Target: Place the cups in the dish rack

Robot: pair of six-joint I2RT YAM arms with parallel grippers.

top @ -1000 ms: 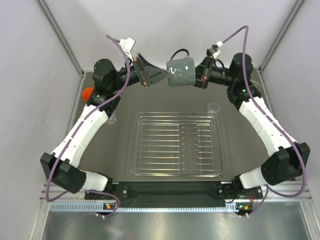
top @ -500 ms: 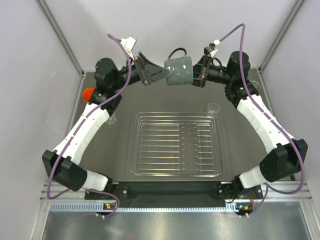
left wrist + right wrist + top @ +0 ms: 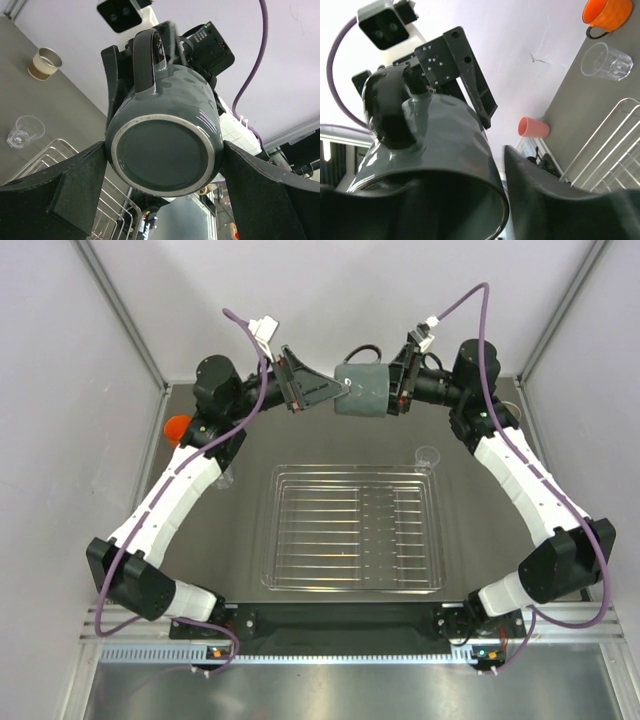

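From above, both arms reach to the far end of the bench (image 3: 200,540), meeting over it with a dark grey glazed mug (image 3: 362,388) between them, beyond the silver wire dish rack (image 3: 352,527). The left wrist view shows the left hand (image 3: 165,192) spread wide, its fingers (image 3: 75,190) gripping the mug's base. In the right wrist view the right hand (image 3: 470,200) sits at the mug's rim; I cannot tell whether it grips.

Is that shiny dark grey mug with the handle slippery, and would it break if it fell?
Probably slippery: the dark grey glazed mug shows glossy highlights. It looks thick-walled and ceramic, so likely heavy for its size and breakable. It hangs high above the bench, so a drop might chip it.
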